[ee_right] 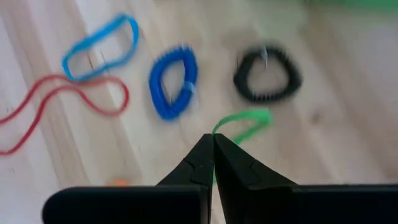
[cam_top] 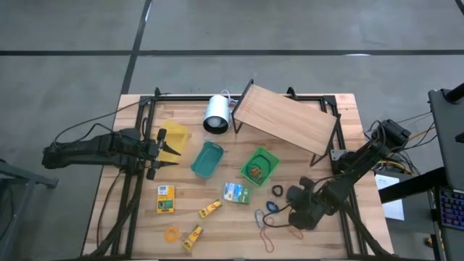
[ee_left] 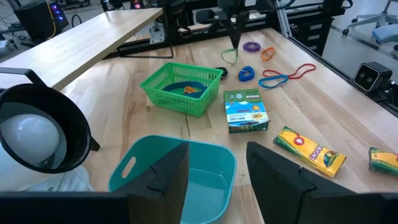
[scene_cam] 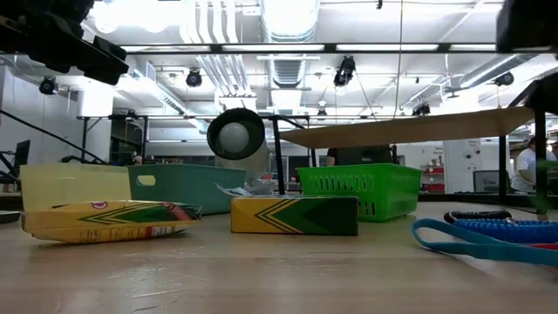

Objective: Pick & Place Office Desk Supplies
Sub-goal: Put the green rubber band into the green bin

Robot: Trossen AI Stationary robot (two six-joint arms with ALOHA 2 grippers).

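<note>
My right gripper (ee_right: 213,138) is shut on a green rubber band (ee_right: 245,123), above the loose loops at the table's right front: a black coil (ee_right: 267,74), a blue coil (ee_right: 174,82), a light-blue band (ee_right: 99,46) and a red band (ee_right: 62,102). In the left wrist view the right gripper (ee_left: 235,34) points down with the green band (ee_left: 230,56) below it. My left gripper (ee_left: 217,168) stands open at the table's left, to the left of the teal bin (ee_left: 199,180), touching nothing. A green basket (cam_top: 259,165) holds a few small items. My right gripper pinches the green rubber band at one end of its loop (ee_right: 217,132) between its two fingertips, coming steeply from above. The rest of the loop (ee_left: 230,57) hangs slack below the fingers. Whether its lower end rests on the table I cannot tell.
A green-and-white packet (cam_top: 235,193), a yellow box (cam_top: 166,199), two yellow tubes (cam_top: 210,209) (cam_top: 192,236) and an orange band (cam_top: 171,233) lie on the near half. A white cylinder (cam_top: 216,114), a slanted wooden board (cam_top: 285,123) and a yellow bin (cam_top: 174,138) stand farther back.
</note>
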